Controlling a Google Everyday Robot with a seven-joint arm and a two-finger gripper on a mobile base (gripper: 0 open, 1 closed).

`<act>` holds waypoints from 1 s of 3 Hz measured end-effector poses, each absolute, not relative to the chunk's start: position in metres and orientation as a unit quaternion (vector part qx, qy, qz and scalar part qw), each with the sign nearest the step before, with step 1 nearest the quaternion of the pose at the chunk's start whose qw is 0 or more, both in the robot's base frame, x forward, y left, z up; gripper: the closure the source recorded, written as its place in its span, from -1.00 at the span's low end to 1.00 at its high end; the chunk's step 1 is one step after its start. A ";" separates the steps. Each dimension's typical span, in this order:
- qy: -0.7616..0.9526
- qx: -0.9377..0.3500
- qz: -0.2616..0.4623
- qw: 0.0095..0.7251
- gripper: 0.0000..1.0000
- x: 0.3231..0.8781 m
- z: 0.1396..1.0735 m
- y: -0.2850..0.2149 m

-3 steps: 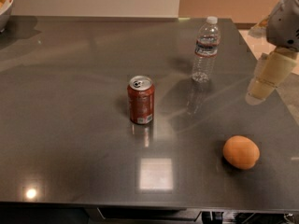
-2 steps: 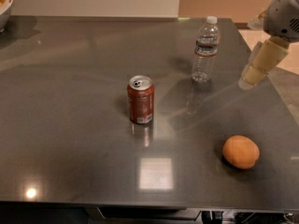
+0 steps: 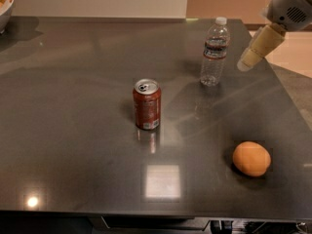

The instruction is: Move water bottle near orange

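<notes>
My hand [image 3: 249, 57] hangs above the far right of the worktop [image 3: 73, 111], just right of the water bottle [image 3: 214, 52] and not touching it. It is open. The water bottle stands upright toward the far right, white cap on. The orange [image 3: 251, 158] sits at the near right, well apart from the bottle. A reddish-brown soda can [image 3: 146, 105] stands upright in the middle, left of both. The edge of a pale bowl [image 3: 4, 6] shows at the far left corner.
</notes>
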State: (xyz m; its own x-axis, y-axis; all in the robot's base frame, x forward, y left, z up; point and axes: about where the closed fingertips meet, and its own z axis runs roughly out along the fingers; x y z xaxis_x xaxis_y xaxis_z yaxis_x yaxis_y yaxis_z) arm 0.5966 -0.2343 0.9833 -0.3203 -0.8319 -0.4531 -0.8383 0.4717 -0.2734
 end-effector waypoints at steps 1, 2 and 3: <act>0.831 -0.475 0.017 0.290 -1.00 0.629 0.977 -0.242; 0.844 -0.442 0.037 0.300 -1.00 0.653 0.967 -0.241; 0.853 -0.417 0.052 0.310 -1.00 0.673 0.958 -0.236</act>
